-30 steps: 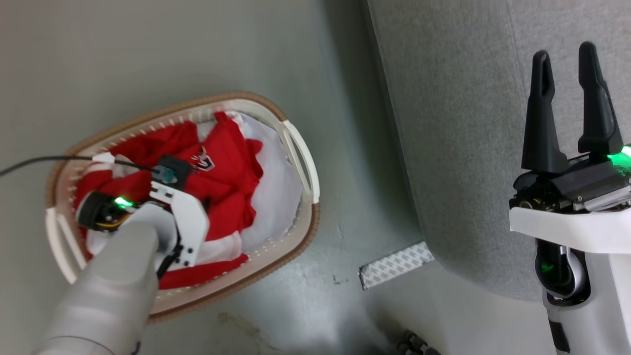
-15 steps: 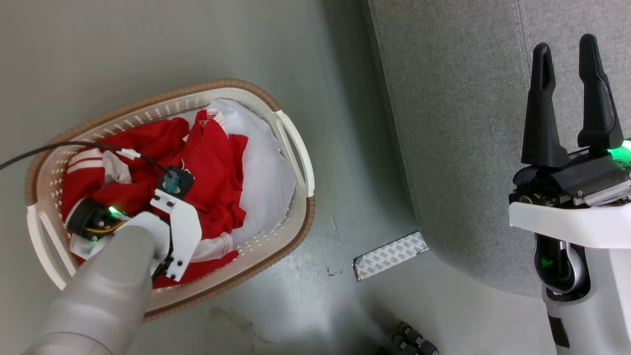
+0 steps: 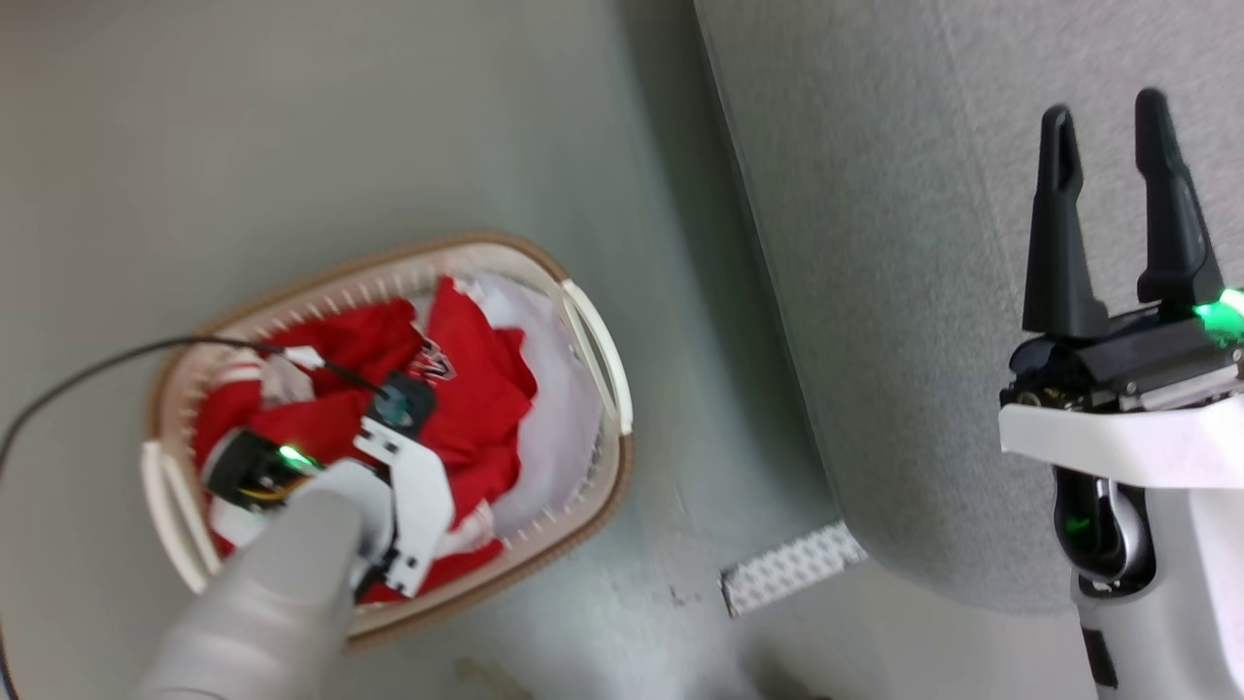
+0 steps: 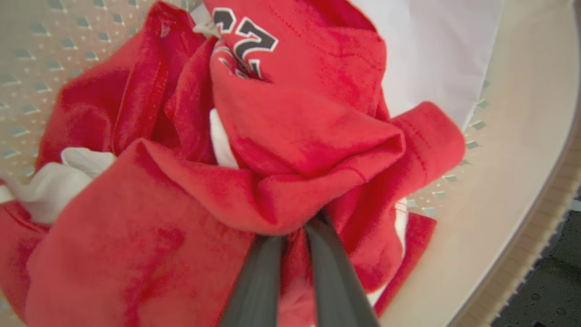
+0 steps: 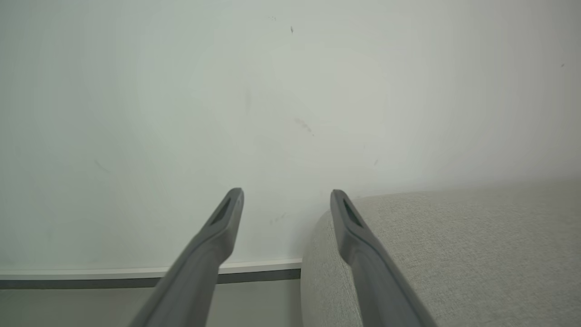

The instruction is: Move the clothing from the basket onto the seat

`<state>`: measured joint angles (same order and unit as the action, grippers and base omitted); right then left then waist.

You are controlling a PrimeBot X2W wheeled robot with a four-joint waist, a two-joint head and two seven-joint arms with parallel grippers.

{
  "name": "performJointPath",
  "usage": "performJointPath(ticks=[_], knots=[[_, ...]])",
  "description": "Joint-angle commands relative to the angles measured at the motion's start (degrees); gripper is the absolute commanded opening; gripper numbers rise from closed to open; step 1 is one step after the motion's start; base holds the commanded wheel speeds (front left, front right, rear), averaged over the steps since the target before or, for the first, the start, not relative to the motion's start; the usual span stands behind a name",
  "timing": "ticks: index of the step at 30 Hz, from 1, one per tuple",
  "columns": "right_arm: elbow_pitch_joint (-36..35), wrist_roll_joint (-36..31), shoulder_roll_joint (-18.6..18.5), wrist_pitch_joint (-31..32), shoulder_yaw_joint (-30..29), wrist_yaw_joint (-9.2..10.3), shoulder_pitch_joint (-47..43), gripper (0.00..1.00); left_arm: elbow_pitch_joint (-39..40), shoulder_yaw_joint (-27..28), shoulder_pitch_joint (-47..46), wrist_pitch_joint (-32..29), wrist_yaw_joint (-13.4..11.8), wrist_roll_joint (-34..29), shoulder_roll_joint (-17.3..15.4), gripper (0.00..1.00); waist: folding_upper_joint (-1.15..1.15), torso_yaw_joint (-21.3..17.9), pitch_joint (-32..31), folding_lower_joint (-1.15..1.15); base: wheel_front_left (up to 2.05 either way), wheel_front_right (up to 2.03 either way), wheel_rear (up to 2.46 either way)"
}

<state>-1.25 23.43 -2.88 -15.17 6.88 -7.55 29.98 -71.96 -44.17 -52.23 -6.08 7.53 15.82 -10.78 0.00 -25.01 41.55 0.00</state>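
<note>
L fingers [image 4: 256, 281] pinch red clothing [image 4: 295, 136] fold in basket [image 4: 513, 150]; white cloth [image 4: 431, 45] behind.

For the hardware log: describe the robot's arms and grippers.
Left gripper: two long dark grey fingers. Its forearm is smooth pale grey, with a white bracket, a thin black cable and a green light. Right gripper: matching tapered dark fingers on a black base, white wrist housing, its own green light.

Left jaws apparently together, right jaws apart
</note>
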Motion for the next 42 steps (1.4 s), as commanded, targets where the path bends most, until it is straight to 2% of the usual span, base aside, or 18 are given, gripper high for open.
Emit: performJointPath(ticks=[1, 13, 21, 30, 36, 42], knots=[[0.7, -1.3, 0.0, 0.0, -0.3, 0.12, -1.3, 1.0, 0.2, -0.2, 1.5, 1.2, -0.1, 1.4, 0.8, 0.0, 0.0, 2.4, -5.3, 0.0, 0.0, 0.0, 0.0], [4.9, -6.1, -0.1, 0.0, -1.0, 0.12, -6.2, 1.0, 3.9, -2.8, 8.1, 11.3, -0.1, 8.2, 5.5, 0.0, 0.0, 8.9, -22.4, 0.0, 0.0, 0.0, 0.0], [7.1, -5.8, -1.3, 0.0, 0.0, 0.12, -9.9, 1.0, 7.5, -4.2, 11.5, 17.5, -0.1, 12.7, 6.4, 0.0, 0.0, 11.2, -31.7, 0.0, 0.0, 0.0, 0.0], [8.7, -4.4, -3.0, 0.0, 0.9, 0.12, -15.5, 1.0, 16.4, -3.2, 14.5, 21.0, -0.1, 16.7, 4.8, 0.0, 0.0, 13.5, -40.7, 0.0, 0.0, 0.0, 0.0], [8.8, -3.7, -3.6, 0.0, 1.9, 0.12, -19.0, 1.0, 25.1, -0.7, 15.0, 21.3, -0.2, 18.2, 3.3, 0.0, 0.0, 15.6, -42.8, 0.0, 0.0, 0.0, 0.0], [9.4, -3.1, -3.3, 0.0, 4.0, 0.12, -21.2, 1.0, 34.7, 1.1, 15.1, 20.9, -2.0, 19.0, 1.4, 0.0, 0.0, 17.0, -43.9, 0.0, 0.0, 0.0, 0.0]])
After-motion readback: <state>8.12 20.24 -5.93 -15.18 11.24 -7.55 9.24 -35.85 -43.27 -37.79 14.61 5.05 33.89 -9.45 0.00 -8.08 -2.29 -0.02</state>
